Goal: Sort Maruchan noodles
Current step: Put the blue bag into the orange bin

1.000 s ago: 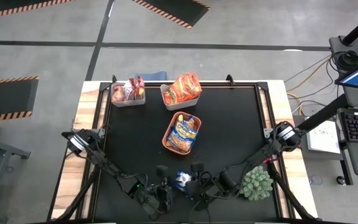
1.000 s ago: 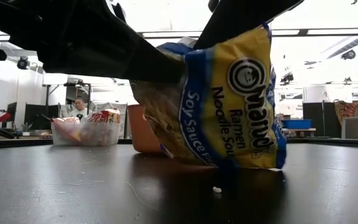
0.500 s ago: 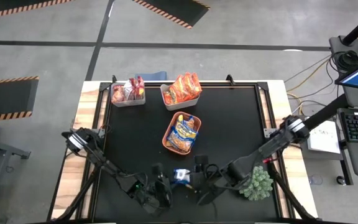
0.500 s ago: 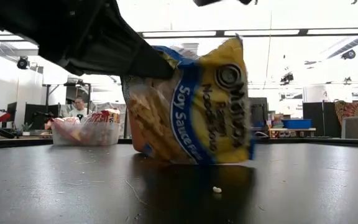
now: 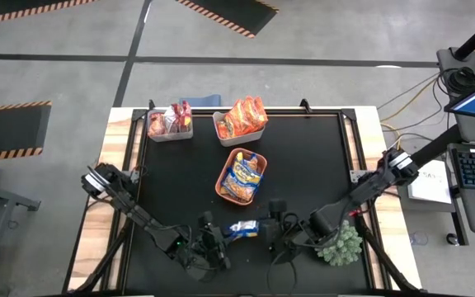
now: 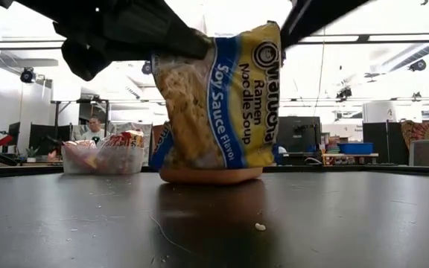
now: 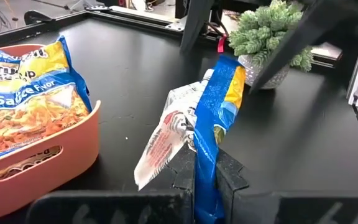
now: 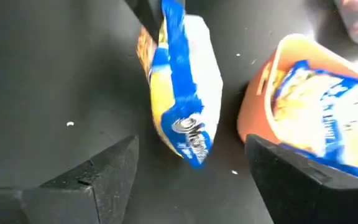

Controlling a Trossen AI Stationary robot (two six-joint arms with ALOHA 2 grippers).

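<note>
Two slim, matte-black jointed robot arms, the left arm [image 5: 130, 210] and right arm [image 5: 369, 188], each carry rounded silver-capped elbow joints, looping black cables and flat dark fingers [image 8: 98, 171].

The table [image 5: 320, 165] has a black top with wooden side strips. An orange tray [image 5: 225, 186] sits near its centre. Two pale bins [image 5: 167, 134] [image 5: 221, 132] stand along the far edge. A green plant ball [image 5: 341, 242] occupies the near right corner.
</note>
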